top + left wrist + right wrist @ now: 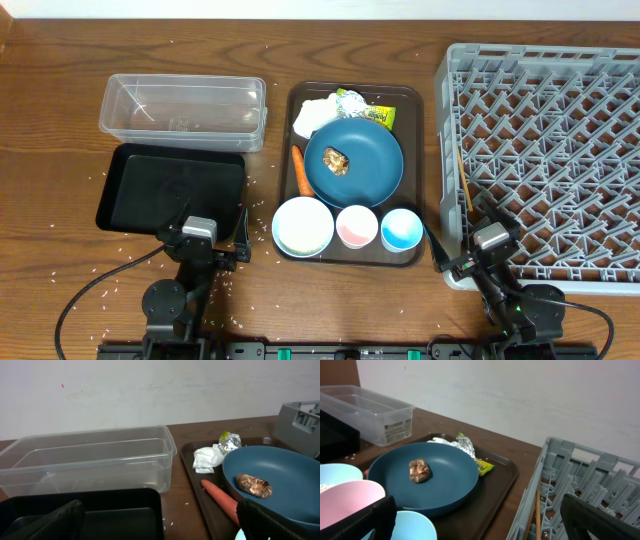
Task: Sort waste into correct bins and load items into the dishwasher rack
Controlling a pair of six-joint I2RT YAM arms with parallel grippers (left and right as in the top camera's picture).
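Note:
On the brown serving tray (415, 150) lie a dark-blue plate (370, 165) with a brown food lump (336, 160), a carrot (299, 170), white tissue (318, 115) and a yellow-green wrapper (375, 112). A white bowl (303, 226), pink cup (357, 226) and blue cup (402, 230) stand along its front. The clear tub (183, 110) and black tray (172, 187) sit at the left, the grey rack (545, 160) at the right. My left gripper (200, 245) (165, 527) is open and empty by the black tray's front. My right gripper (478, 245) (485, 525) is open and empty at the rack's front-left corner.
Loose rice grains (120, 265) are scattered over the wooden table, mostly front left. A thin wooden stick (464, 180) lies in the rack's left edge. A white wall stands behind the table.

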